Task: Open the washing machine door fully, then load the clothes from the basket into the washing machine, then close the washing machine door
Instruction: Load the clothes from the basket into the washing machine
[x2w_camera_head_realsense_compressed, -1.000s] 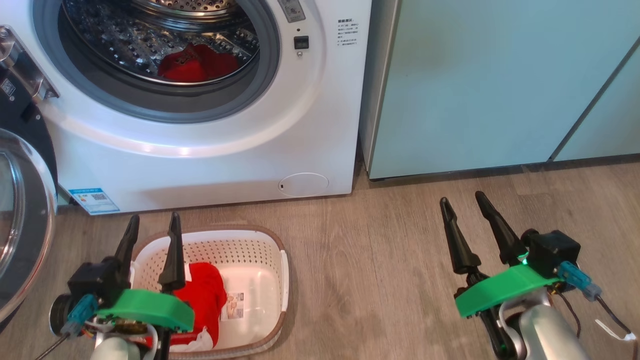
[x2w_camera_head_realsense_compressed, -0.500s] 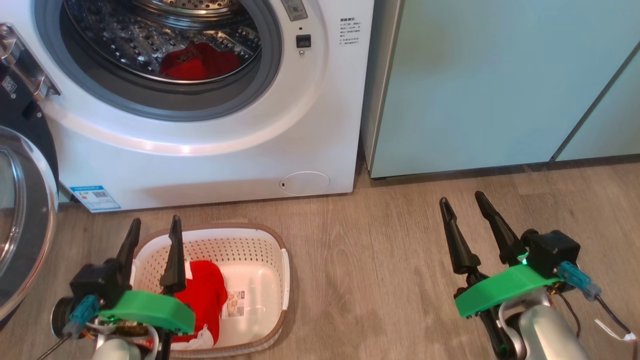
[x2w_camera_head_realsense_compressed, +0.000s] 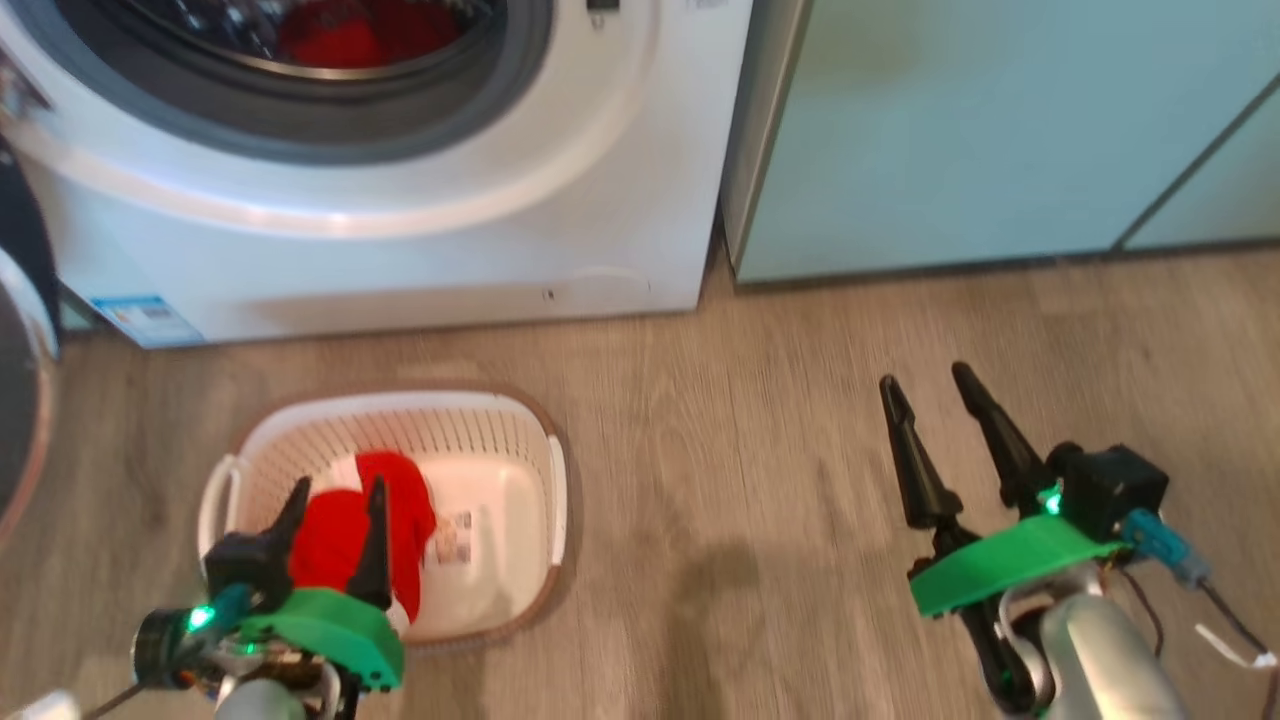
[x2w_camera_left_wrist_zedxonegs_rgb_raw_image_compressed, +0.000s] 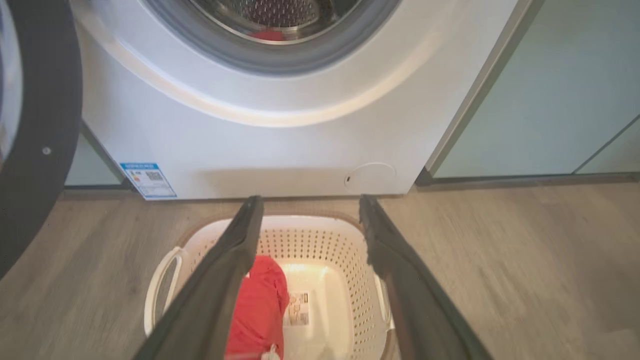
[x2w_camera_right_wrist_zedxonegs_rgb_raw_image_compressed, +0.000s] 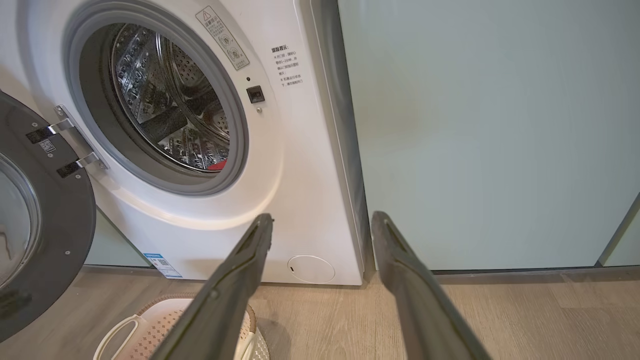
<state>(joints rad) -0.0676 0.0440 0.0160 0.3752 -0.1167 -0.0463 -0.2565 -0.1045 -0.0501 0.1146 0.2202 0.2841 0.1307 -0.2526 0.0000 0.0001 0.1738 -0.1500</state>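
1. Two grippers are before us, and both have their fingers spread apart with nothing between them.
2. Our left gripper (x2w_camera_head_realsense_compressed: 339, 483) hangs over the basket (x2w_camera_head_realsense_compressed: 500, 440). In the head view its fingers frame the clothes (x2w_camera_head_realsense_compressed: 330, 545). We cannot tell whether they touch the fabric.
3. In the left wrist view the left gripper (x2w_camera_left_wrist_zedxonegs_rgb_raw_image_compressed: 311, 200) points mostly forward over the basket (x2w_camera_left_wrist_zedxonegs_rgb_raw_image_compressed: 320, 240). The red clothes (x2w_camera_left_wrist_zedxonegs_rgb_raw_image_compressed: 260, 300) lie on the basket's left side with a bit of white fabric at their near end, beside a sticker (x2w_camera_left_wrist_zedxonegs_rgb_raw_image_compressed: 297, 309) on the bottom.
4. Our right gripper (x2w_camera_head_realsense_compressed: 925, 375) is over the bare wooden floor (x2w_camera_head_realsense_compressed: 750, 450), well apart from the basket, in front of the pale teal cabinet (x2w_camera_head_realsense_compressed: 950, 130).
5. The washing machine (x2w_camera_head_realsense_compressed: 400, 260) stands just behind the basket, with the blue label (x2w_camera_head_realsense_compressed: 140, 318) low on its front.
6. The washing machine door (x2w_camera_right_wrist_zedxonegs_rgb_raw_image_compressed: 65, 225) is swung open to the left on its hinge, black rim and glass facing us.
7. Through the right gripper (x2w_camera_right_wrist_zedxonegs_rgb_raw_image_compressed: 322, 216) we see the steel drum (x2w_camera_right_wrist_zedxonegs_rgb_raw_image_compressed: 170, 100). A red piece of cloth (x2w_camera_right_wrist_zedxonegs_rgb_raw_image_compressed: 218, 165) lies at the bottom of the drum.
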